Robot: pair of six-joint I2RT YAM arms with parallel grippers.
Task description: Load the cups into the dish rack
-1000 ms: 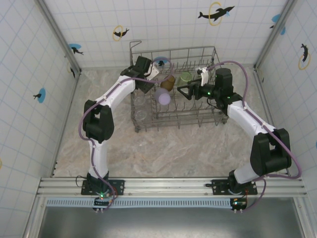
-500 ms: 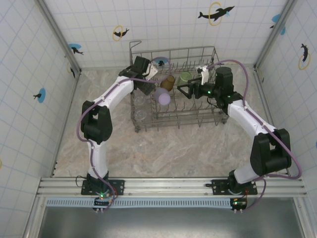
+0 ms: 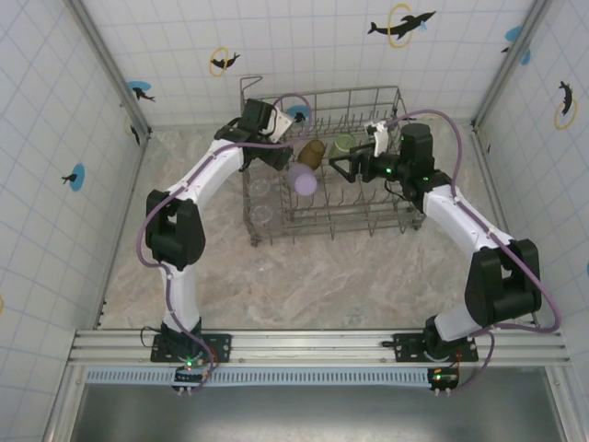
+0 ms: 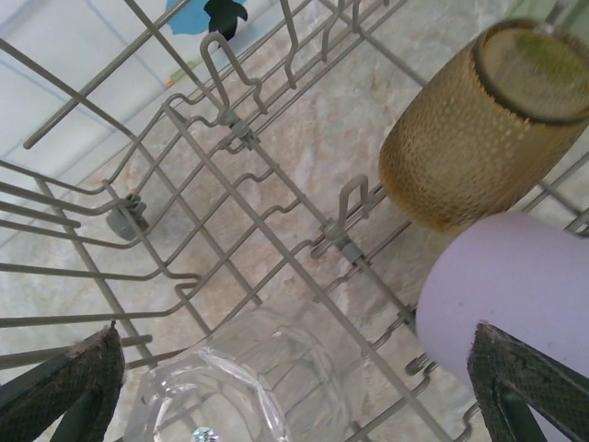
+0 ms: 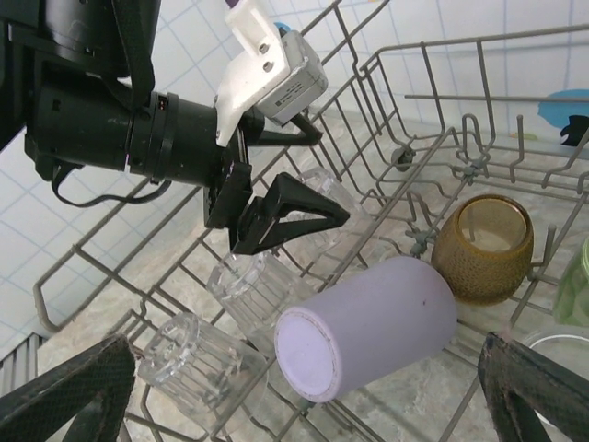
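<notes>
The dish rack [image 3: 322,89] stands at the back of the table. In it lie a lilac cup [image 3: 302,180], an amber cup [image 3: 313,152], a green cup [image 3: 343,143] and four clear cups [image 3: 261,189]. My left gripper [image 3: 279,155] hangs open over the rack's left end. In its wrist view a clear cup [image 4: 248,387] lies free below the spread jaws, with the lilac cup [image 4: 506,285] and the amber cup [image 4: 479,129] to the right. My right gripper [image 3: 334,169] is open and empty, facing the lilac cup [image 5: 368,322] and the left gripper [image 5: 327,180].
In the right wrist view, two clear cups [image 5: 244,281] lie side by side on the rack wires [image 5: 497,40], and a green cup [image 5: 577,285] sits at the right edge. Upright tines [image 4: 345,207] stand among the cups. Tiled walls close in on three sides.
My left gripper's jaws have spread wider and it has risen a little. The right gripper has barely shifted. The cups have stayed where they lay.
</notes>
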